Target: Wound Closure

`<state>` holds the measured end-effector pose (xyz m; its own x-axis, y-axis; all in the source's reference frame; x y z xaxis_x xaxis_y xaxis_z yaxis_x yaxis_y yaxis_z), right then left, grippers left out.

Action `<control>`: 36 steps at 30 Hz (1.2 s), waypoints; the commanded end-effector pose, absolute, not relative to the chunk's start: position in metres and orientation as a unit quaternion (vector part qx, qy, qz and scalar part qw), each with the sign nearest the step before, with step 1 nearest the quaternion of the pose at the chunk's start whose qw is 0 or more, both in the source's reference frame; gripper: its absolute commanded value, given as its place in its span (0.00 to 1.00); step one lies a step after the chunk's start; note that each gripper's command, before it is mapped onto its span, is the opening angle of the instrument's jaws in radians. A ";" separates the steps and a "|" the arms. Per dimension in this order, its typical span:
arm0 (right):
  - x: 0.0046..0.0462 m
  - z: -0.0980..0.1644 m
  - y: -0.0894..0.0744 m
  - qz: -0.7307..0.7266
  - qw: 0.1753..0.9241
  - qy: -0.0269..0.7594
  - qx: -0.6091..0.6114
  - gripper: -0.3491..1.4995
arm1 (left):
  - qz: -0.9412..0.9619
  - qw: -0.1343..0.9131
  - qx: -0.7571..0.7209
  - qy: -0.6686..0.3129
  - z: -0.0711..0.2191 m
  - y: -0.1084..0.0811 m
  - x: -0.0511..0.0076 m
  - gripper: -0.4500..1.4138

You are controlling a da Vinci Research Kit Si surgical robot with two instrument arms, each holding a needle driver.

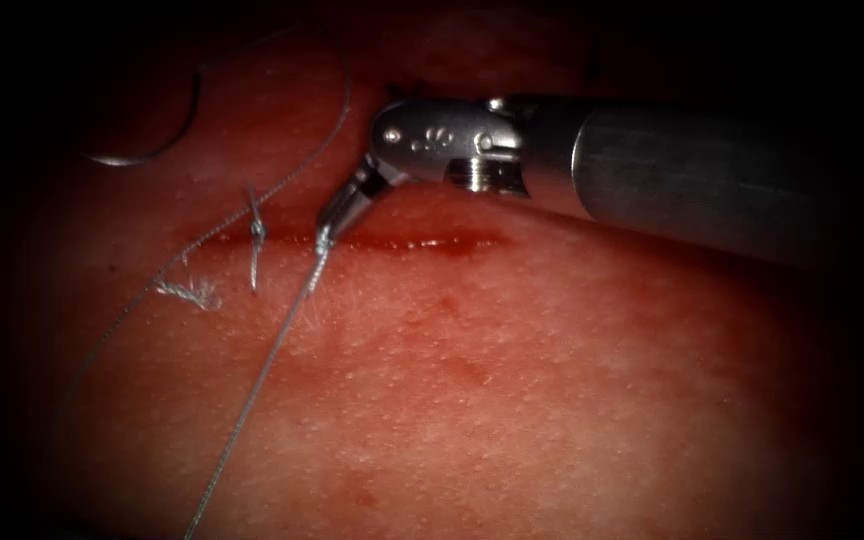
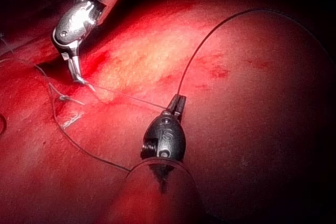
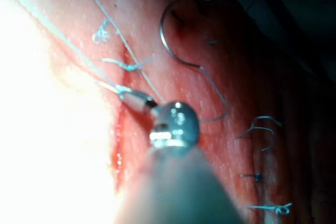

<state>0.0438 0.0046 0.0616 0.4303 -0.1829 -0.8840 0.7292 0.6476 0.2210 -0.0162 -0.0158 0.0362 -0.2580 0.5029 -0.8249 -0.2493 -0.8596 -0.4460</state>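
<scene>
The tissue (image 1: 512, 400) fills the frame, red and wet, dark toward the edges. The cut (image 1: 422, 241) runs across the middle of the endoscope view, with red fluid (image 1: 442, 243) shining along its open stretch.

One stitch (image 1: 255, 232) already sits tied across the cut's left end, its short tails standing up and down from the knot, and a frayed cut end (image 1: 190, 293) lies just below and left of it. To the right of that stitch the cut is open, so I judge most of the closing is left to do.

The needle (image 1: 157, 140) lies loose on the tissue in the upper left of the frame, above the cut, in none of my fingers and not in the tissue. Its curve shows well in the right wrist view (image 3: 178, 40).

My right tool (image 1: 324, 236) comes in from the right, shaft almost level, wrist bent sharply down and to the left so the tip meets the cut just right of the stitch. Its fingers are pressed together on the thread (image 1: 252, 400), which runs taut from there to the lower left of the frame.

My left tool (image 2: 177, 106) hangs over the tissue well away from the cut, fingers pinching the thread, a strand arcing away from them.
</scene>
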 end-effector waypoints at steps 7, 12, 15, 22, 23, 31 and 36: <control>0.0442 0.063 0.007 -0.277 0.803 0.443 0.286 0.00 | 0.785 0.235 -0.561 -0.116 0.035 -0.017 -0.0172 0.00; 0.0437 0.063 0.008 -0.255 0.817 0.443 0.266 0.00 | 0.787 0.231 -0.560 -0.120 0.034 -0.019 -0.0175 0.00; 0.0435 0.064 0.009 -0.222 0.829 0.444 0.259 0.00 | 0.786 0.229 -0.561 -0.120 0.033 -0.019 -0.0177 0.00; 0.0434 0.064 0.009 -0.177 0.841 0.453 0.238 0.00 | 0.790 0.220 -0.558 -0.124 0.032 -0.020 -0.0181 0.00; 0.0433 0.065 0.009 -0.175 0.842 0.453 0.234 0.00 | 0.791 0.219 -0.558 -0.125 0.032 -0.020 -0.0181 0.00; 0.0427 0.066 0.010 -0.146 0.862 0.439 0.204 0.00 | 0.792 0.214 -0.559 -0.123 0.033 -0.021 -0.0188 0.00; 0.0427 0.067 0.010 -0.129 0.863 0.442 0.209 0.00 | 0.792 0.211 -0.559 -0.125 0.033 -0.021 -0.0186 0.00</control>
